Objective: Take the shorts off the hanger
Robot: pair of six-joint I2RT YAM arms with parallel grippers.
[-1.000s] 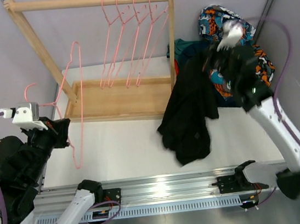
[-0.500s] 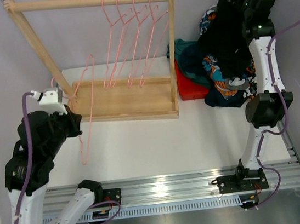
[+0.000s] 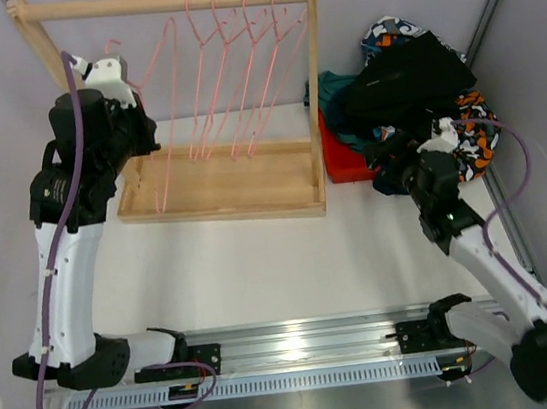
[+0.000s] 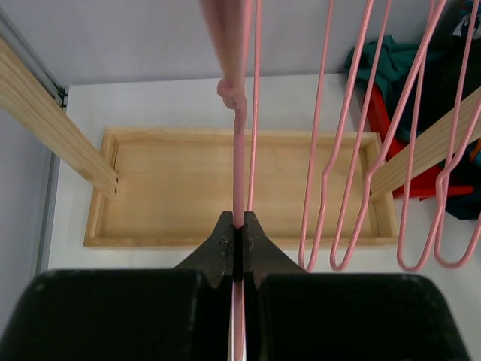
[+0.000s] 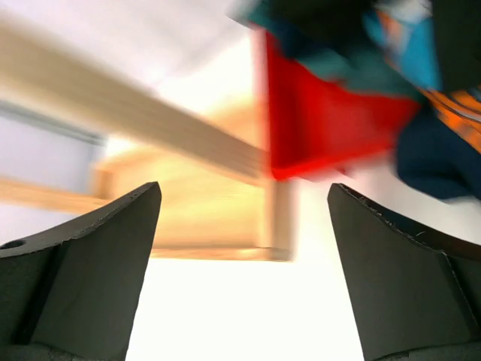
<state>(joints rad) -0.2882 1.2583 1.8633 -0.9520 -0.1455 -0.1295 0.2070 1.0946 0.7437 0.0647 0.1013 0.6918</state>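
My left gripper (image 3: 128,82) is raised beside the wooden rack's left post and is shut on a bare pink wire hanger (image 3: 163,118). The hanger's top reaches close to the rail (image 3: 126,3). In the left wrist view the jaws (image 4: 238,226) pinch the hanger wire (image 4: 239,143). The shorts lie in a heap at the right: a black pair (image 3: 409,81) on top, patterned pairs (image 3: 474,136) and a teal pair (image 3: 331,91) below. My right gripper (image 3: 386,154) hangs low beside the heap, open and empty, and the right wrist view (image 5: 244,226) is blurred.
Several more bare pink hangers (image 3: 237,78) hang from the rail and also show in the left wrist view (image 4: 353,150). The rack's wooden tray base (image 3: 220,181) sits under them. A red bin (image 3: 344,163) under the heap touches the rack's right post (image 3: 317,88).
My right arm swung the black shorts up and over, let them go on the heap, opened and came down. My left arm lifted the bare hanger from low left up to the rail.
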